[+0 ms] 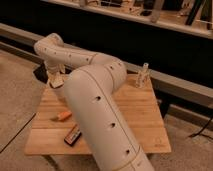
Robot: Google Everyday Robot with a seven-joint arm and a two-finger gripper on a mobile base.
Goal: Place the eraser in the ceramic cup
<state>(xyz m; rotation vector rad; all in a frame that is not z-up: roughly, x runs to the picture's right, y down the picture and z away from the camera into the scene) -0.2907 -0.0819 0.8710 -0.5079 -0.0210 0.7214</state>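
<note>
Gripper point(55, 80) over table's far-left corner

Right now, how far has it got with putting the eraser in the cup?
Nothing looks finished. The gripper hangs over the far left corner of the table; it does not hold the eraser. No cup shows, so the drop is left.

The arm point(95, 100) blocks mid-table; gripper point(55, 80) hangs at far-left corner.
</note>
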